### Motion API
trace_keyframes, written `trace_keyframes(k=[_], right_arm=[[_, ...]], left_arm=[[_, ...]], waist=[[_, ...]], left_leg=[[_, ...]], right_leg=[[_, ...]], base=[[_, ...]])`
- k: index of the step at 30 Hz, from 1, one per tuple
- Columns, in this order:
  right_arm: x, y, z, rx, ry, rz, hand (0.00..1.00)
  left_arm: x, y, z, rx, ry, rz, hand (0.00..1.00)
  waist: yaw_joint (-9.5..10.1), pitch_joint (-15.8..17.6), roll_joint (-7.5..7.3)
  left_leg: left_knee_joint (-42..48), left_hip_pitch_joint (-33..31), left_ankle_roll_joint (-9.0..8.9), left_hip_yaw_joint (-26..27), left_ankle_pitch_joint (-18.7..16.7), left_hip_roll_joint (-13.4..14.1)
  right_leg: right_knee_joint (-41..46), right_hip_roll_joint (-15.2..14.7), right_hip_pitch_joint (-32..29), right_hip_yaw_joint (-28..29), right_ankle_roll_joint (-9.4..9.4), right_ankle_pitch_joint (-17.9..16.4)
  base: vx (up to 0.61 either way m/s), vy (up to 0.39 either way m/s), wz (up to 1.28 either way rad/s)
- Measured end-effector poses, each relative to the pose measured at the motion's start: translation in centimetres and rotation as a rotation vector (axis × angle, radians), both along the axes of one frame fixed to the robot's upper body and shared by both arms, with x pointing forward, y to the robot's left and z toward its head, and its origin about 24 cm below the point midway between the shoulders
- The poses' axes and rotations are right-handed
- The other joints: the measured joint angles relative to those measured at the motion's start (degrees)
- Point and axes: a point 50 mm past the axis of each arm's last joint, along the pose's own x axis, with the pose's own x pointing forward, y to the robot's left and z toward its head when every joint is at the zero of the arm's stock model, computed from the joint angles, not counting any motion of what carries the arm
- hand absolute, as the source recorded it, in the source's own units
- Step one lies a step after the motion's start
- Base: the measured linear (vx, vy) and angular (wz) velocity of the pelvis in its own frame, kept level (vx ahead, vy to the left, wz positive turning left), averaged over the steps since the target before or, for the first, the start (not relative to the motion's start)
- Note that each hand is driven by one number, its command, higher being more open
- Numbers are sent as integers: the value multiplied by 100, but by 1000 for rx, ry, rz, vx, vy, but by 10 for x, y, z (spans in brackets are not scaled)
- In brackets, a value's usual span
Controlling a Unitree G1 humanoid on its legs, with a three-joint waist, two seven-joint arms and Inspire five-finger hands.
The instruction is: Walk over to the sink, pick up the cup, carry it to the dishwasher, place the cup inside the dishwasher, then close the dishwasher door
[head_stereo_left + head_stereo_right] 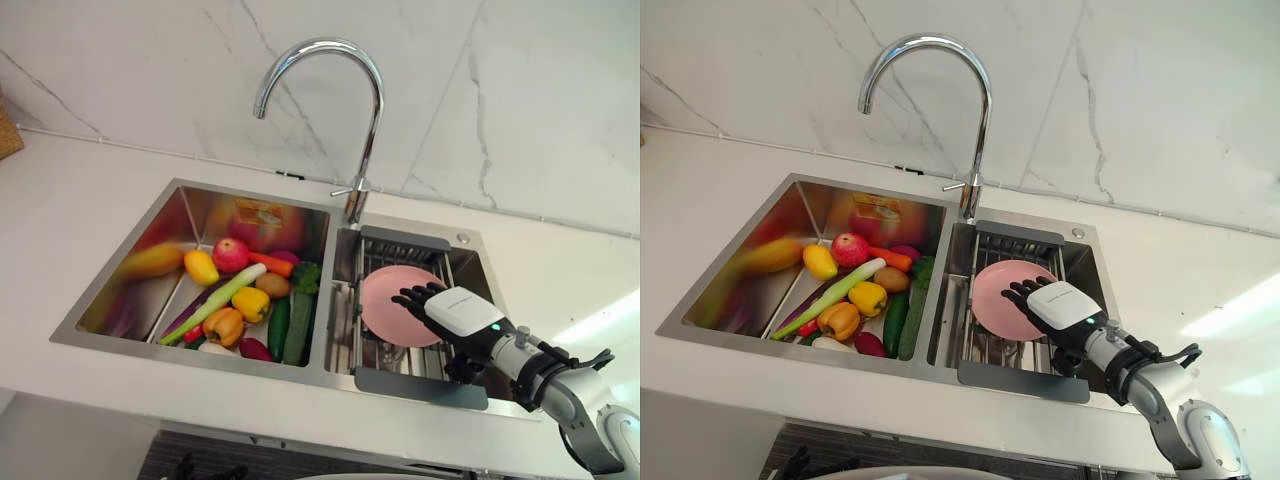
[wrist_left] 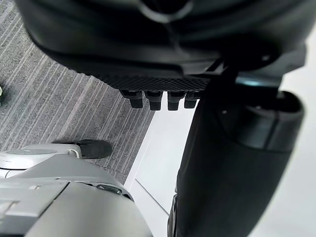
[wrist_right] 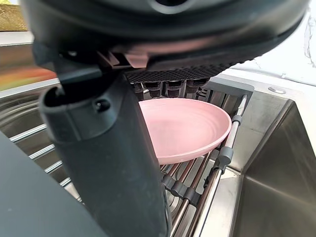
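The left hand (image 2: pixel 157 100) is seen over the carpeted floor (image 2: pixel 59 98), fingers loose, nothing held. At lower right of the frame the right hand (image 1: pixel 455 310) is poised just over a shallow pink dish (image 1: pixel 385 300), fingers spread, nothing gripped. The dish, which is no cup in shape, lies tilted on the rack (image 1: pixel 400 242) in the sink (image 1: pixel 180 355). It is judged light, stiff and slick, best pinched at the rim.

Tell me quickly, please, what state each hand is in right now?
Left hand: open, holding nothing.
Right hand: open, poised over the pink dish, not gripping it.
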Motion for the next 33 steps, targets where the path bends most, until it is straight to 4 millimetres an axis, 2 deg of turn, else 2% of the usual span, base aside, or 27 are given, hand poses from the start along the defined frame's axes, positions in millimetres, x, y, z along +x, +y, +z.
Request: trace_keyframes(k=[7, 14, 15, 22, 25, 29, 33], right_arm=[[1, 0, -8, -47, -5, -2, 100], [3, 1, -19, -100, -35, -4, 100], [3, 0, -20, -115, -40, -5, 0], [4, -4, -24, -140, -102, -8, 0], [5, -4, -26, -139, -180, -4, 0], [11, -9, -28, -175, -324, -4, 0], [18, -13, -24, -179, -455, -19, 0]], left_arm=[[0, -1, 0, -6, -1, -5, 100], [1, -2, 0, -8, 2, -10, 100], [1, -2, -1, -8, 2, -11, 100], [0, -2, -1, -11, 10, -10, 100], [1, -3, -1, -10, 10, -19, 100], [2, -9, -3, -11, 15, -28, 100], [1, -17, -5, -21, 15, -14, 100]], waist=[[7, -5, 20], [33, 13, 118], [49, 16, 129], [89, 20, 139], [88, 24, 156], [104, 60, 217], [117, 61, 353]], left_leg=[[-1, -12, 1, -6, 3, -2], [-2, -15, 0, -15, 4, -3], [-2, -19, -1, -19, 6, -3], [-4, -35, 7, -69, 20, -14], [-10, -44, 16, -90, 36, -21], [-33, -78, 28, -148, 63, -33], [-33, -124, 31, -166, 77, -34]], right_leg=[[-5, 1, -2, -14, 0, 0], [-5, 0, -2, -19, 0, 0], [-5, 0, -2, -24, 0, 0], [-5, -9, -3, -51, 1, 0], [-4, -15, -3, -65, 1, 0], [-3, -27, -6, -123, 1, 0], [-9, -26, -31, -158, 1, 2]], base=[[0, 0, 0], [0, 0, 0], [0, 0, 0], [0, 0, 0], [0, 0, 2], [-7, -3, 8], [-1, -5, 4]])
